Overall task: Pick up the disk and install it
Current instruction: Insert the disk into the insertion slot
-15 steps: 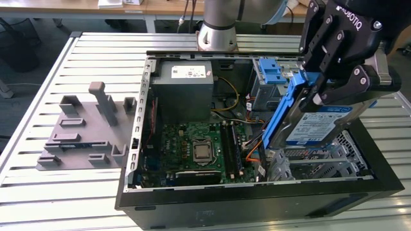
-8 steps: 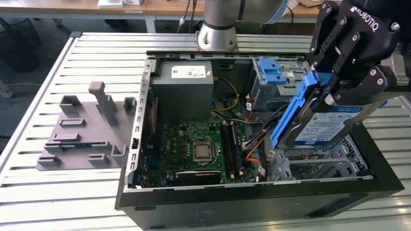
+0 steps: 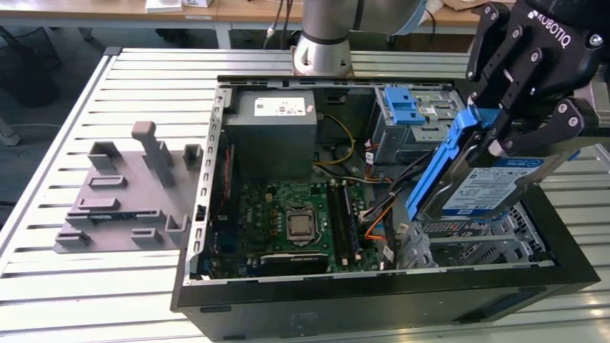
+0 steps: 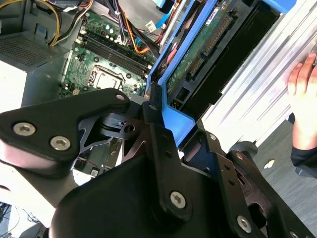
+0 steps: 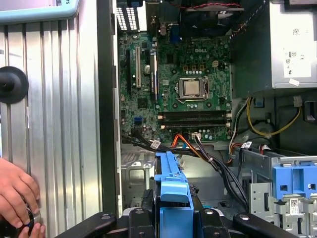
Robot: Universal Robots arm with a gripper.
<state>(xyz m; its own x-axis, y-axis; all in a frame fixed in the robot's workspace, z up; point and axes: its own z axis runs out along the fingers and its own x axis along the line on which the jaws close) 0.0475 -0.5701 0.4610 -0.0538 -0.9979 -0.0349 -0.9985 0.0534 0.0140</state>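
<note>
item: flat rectangular silver-metal disk [image 3: 488,184] with white-and-blue label and blue plastic carrier frame; stood on edge, tilted, above the open black metal computer case [image 3: 381,289], over the side at the exterior view's right; holder: black two-fingered gripper [image 3: 519,132], clenched on the disk's blue frame, a hold that probably left the lower end free to enter the bare metal drive bay [image 3: 476,239] inside the case; disk not yet seated; inside the case: green motherboard [image 3: 297,214], grey metal power supply box [image 3: 273,127]; outside the case: a person's hand [image 5: 17,193] on the slatted metal table [image 3: 86,286], apparently kept clear of the arm.
</note>
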